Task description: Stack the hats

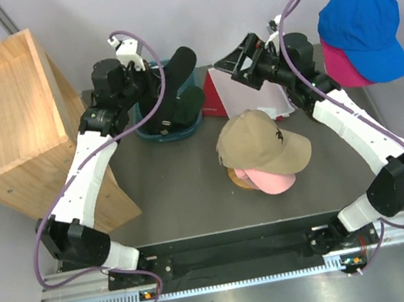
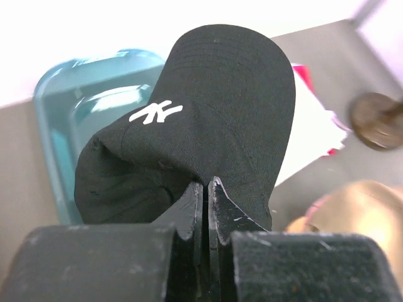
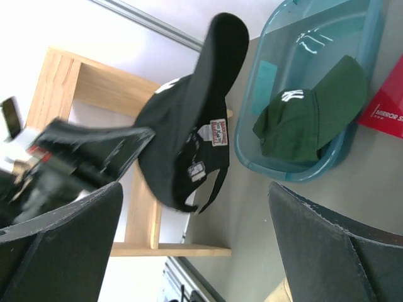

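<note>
Six caps count here; read them left to right. Your left gripper [image 2: 206, 187] has its jaws pressed together on the rear edge of the black fabric baseball cap [image 2: 214, 107], held up over the translucent teal plastic tub [image 2: 60, 113]. The dark green fabric cap [image 3: 308, 119] lies inside that tub. — Lead

Centre: the tan fabric cap [image 1: 260, 145] sits on top of the light pink fabric cap [image 1: 274, 180]; treat this pair as your stack. Far right, at the back, the bright blue fabric cap [image 1: 364, 25] covers the magenta fabric cap [image 1: 344, 67]; what carries them is hidden. — Spotter

Your right gripper [image 1: 233, 62] stands with its fingers wide apart, holding nothing, behind the stack. — Lead

Relation to work from: the stack lies to the right of the black cap and nearer the arm bases. The left arm carries the cap, but it is to pass it to the right gripper, which delivers it. Check the axis: the black cap's brim points away from the fingers, toward the back, while the tan cap's brim points right and toward the bases. You will likely need to turn the wrist so the brims line up before lowering. Risk: a pinch on thin fabric may let the crown fold. — Spotter
</note>
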`<state>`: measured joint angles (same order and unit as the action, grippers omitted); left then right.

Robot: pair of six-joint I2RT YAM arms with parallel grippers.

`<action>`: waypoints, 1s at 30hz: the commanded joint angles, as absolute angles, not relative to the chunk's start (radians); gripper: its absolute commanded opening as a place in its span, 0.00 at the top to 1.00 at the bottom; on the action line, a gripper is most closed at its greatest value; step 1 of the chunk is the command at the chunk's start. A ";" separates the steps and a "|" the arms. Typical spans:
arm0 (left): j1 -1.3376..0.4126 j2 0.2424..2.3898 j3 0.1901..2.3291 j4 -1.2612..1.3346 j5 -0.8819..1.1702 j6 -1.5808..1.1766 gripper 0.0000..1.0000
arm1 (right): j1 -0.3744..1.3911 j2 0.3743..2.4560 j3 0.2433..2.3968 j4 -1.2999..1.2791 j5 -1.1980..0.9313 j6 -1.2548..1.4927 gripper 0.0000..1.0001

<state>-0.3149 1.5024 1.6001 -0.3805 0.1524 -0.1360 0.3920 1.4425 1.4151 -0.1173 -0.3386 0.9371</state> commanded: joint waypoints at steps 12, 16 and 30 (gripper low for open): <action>-0.460 1.322 1.540 -0.362 0.288 -0.058 1.00 | 0.400 1.565 1.540 0.054 -0.431 1.029 0.04; -0.488 1.313 1.536 -0.367 0.299 -0.049 1.00 | 0.402 1.591 1.566 0.041 -0.474 1.046 0.09; -0.503 1.275 1.499 -0.400 0.253 -0.008 1.00 | 0.408 1.614 1.585 -0.097 -0.586 1.049 1.00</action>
<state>-0.4992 1.3319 1.5169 -0.4301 0.2771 -0.0391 0.3923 1.6321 1.5726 -0.1131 -0.5350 1.0496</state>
